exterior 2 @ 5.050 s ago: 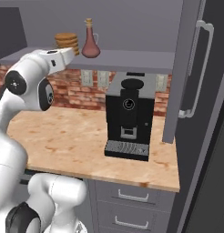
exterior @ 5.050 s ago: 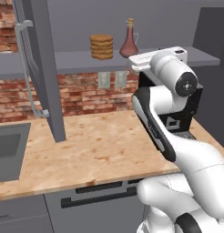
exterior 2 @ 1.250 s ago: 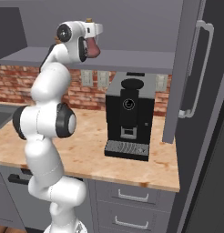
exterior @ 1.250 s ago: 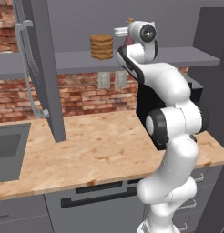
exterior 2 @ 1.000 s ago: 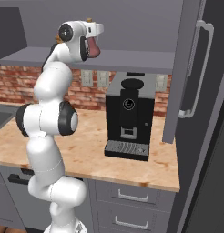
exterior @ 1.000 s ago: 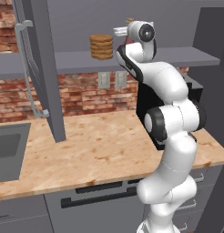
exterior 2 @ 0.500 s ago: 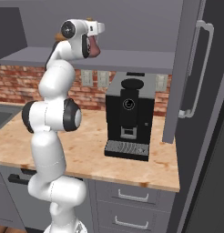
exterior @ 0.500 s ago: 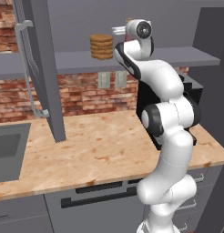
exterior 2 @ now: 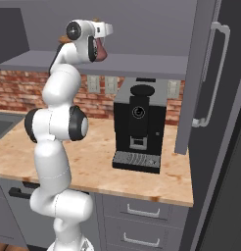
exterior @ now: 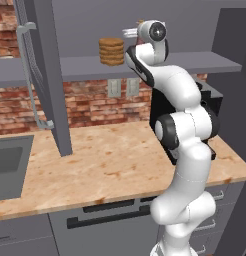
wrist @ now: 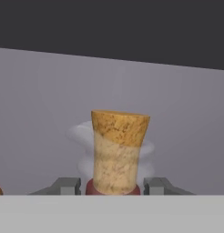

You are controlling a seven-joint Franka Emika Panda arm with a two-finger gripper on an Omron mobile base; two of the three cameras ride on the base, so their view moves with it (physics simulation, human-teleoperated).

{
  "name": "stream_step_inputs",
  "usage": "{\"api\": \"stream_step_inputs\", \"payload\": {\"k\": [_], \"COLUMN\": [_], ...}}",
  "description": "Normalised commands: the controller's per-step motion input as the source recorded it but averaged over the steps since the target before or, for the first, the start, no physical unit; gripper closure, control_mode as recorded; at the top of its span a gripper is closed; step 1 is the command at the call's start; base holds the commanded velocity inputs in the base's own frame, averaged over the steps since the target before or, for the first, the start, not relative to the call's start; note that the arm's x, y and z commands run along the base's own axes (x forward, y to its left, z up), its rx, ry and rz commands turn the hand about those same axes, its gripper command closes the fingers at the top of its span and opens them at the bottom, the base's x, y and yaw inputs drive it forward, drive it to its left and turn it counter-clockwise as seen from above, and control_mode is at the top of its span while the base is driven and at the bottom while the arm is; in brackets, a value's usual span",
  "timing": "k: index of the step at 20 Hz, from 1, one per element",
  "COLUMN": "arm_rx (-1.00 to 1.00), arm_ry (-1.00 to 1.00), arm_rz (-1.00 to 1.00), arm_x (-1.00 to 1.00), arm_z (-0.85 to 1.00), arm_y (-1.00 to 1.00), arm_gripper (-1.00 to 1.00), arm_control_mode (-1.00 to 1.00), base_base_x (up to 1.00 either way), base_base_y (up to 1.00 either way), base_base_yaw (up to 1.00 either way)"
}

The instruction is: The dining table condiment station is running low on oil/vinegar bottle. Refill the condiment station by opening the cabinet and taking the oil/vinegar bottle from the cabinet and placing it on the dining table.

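The oil/vinegar bottle looks like glossy reddish-brown glass, stopped with a rough, speckled tan cork. The cabinet is matt grey — its bar handle brushed silver metal. The worktop is pale wood grain, the wall rough red brick, the coffee machine glossy black plastic.

One reddish-brown round-bodied flask with a tan cork stopper. One stack of flat brown round cookies. One black coffee machine. Three white wall outlets. Two open grey cabinet doors with silver bar handles. One steel sink.
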Motion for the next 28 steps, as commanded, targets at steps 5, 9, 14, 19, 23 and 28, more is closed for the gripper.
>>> {"api": "stream_step_inputs", "payload": {"k": [5,9,14,19,23,28], "arm_rx": [0.00,0.00,0.00,0.00,0.04,0.05], "arm_ry": [0.00,0.00,0.00,-0.18,-0.28,-0.19], "arm_rz": [0.00,0.00,0.00,0.00,0.00,0.00], "arm_x": [0.00,0.00,-0.02,-0.57,-0.98,-1.00], "arm_z": [0.00,-0.07,-0.12,-0.05,-0.05,0.06], "arm_y": [0.00,0.00,0.00,-0.14,-0.34,-0.26], "arm_gripper": [1.00,1.00,1.00,1.00,1.00,1.00], "arm_control_mode": [-1.00,-1.00,-1.00,-1.00,-1.00,-1.00], "base_base_x": [0.00,0.00,0.00,0.00,0.00,0.00], "base_base_y": [0.00,0.00,0.00,0.00,0.00,0.00], "base_base_yaw": [0.00,0.00,0.00,0.00,0.00,0.00]}}
